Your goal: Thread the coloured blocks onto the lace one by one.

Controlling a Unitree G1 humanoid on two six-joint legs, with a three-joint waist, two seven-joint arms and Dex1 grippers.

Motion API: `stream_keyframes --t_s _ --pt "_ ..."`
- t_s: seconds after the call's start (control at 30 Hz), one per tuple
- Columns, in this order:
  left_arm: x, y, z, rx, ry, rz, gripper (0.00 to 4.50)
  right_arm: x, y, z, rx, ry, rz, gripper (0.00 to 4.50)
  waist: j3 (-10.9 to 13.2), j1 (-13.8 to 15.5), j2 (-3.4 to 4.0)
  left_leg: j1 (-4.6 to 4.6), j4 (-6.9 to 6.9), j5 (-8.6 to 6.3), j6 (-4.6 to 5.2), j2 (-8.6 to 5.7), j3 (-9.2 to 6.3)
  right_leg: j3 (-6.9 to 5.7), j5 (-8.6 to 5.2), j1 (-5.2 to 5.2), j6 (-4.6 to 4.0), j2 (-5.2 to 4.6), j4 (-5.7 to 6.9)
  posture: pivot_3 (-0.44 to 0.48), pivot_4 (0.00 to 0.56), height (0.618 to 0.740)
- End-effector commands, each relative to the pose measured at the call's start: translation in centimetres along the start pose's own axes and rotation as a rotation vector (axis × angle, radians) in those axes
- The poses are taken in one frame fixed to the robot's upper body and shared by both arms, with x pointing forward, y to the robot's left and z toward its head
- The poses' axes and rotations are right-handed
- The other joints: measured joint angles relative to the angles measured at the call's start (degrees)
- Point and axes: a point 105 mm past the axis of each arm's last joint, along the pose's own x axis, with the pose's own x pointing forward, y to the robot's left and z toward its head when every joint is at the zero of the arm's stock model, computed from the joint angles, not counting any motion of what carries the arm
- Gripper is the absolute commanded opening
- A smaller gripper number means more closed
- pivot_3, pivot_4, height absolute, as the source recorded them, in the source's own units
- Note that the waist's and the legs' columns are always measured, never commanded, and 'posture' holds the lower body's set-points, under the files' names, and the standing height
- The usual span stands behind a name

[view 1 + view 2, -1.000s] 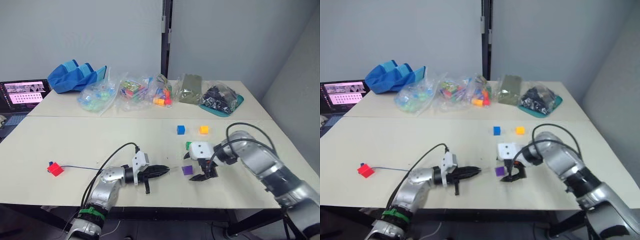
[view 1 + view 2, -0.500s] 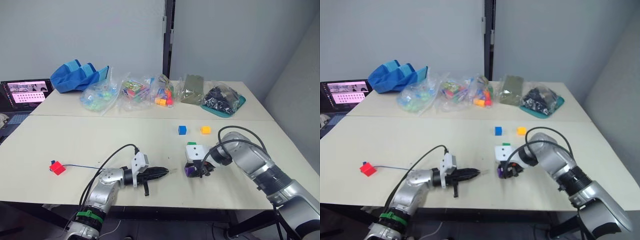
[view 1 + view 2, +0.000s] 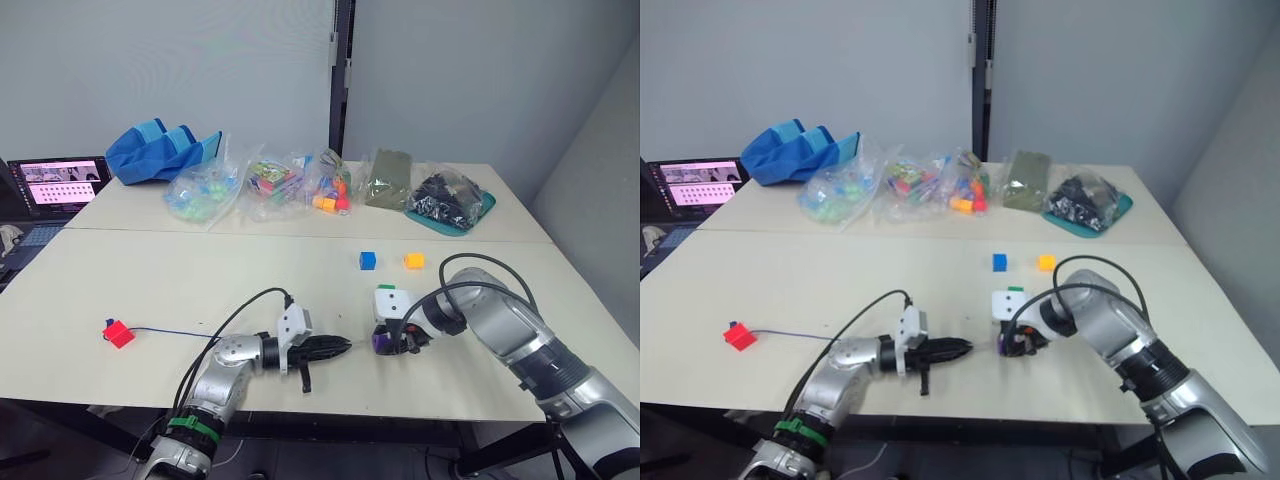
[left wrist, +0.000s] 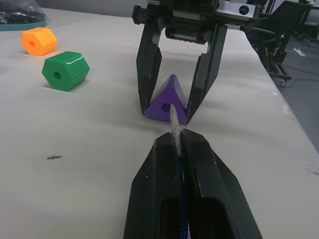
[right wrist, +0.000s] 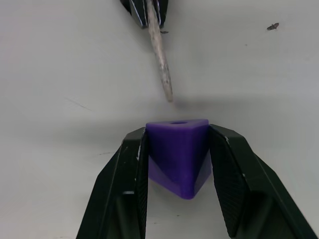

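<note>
Since a second ago my right gripper (image 5: 178, 164) has come down around the purple block (image 4: 166, 103) and now clamps it by two sides on the table (image 3: 180, 280). Threading can proceed. My left gripper (image 4: 178, 144), forearm low, is closed on the lace (image 3: 160, 331), its tip (image 5: 159, 50) just short of the block's hole. The red block (image 3: 118, 333) lies at nine o'clock on the far end.

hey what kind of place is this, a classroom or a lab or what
Probably a robotics lab or test room: a plain table against bare grey walls, a laptop showing camera feeds at its edge, and bags of toy pieces laid out as practice material for the robot.
</note>
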Motion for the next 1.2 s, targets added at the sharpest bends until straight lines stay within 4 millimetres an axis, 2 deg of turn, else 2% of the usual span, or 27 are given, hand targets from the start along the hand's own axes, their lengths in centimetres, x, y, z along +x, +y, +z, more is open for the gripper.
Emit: stream_keyframes --t_s 0.03,0.3,0.7,1.2 --pt "0.7 -0.3 0.1 0.005 0.000 -0.021 0.00 0.3 0.6 0.2 -0.001 -0.011 0.018 1.26 0.0 0.0 0.00 0.00 0.00 0.00 0.00 0.00 0.00 0.00 0.00 0.00 0.00 0.00 0.00 0.000 0.150 0.740" --pt "1.3 0.2 0.0 0.008 0.010 -0.026 0.00 0.2 0.5 0.5 -0.006 -0.027 0.005 1.26 0.0 0.0 0.00 0.00 0.01 0.00 0.00 0.00 0.00 0.00 0.00 0.00 0.00 0.00 0.00 0.000 0.150 0.740" --pt "1.6 -0.3 -0.8 0.027 0.068 -0.081 0.00 0.3 0.5 0.2 -0.001 -0.029 -0.007 1.26 0.0 0.0 0.00 0.01 0.01 0.00 0.00 0.00 0.00 -0.01 0.00 0.02 0.00 0.00 0.00 0.000 0.150 0.740" --pt "3.5 0.1 -0.2 0.055 0.063 -0.089 0.00 0.4 0.5 0.2 0.006 -0.038 -0.021 1.26 0.0 0.0 0.00 0.03 0.04 0.00 0.00 0.00 -0.01 -0.01 0.00 0.06 0.01 0.00 0.01 0.000 0.150 0.740"
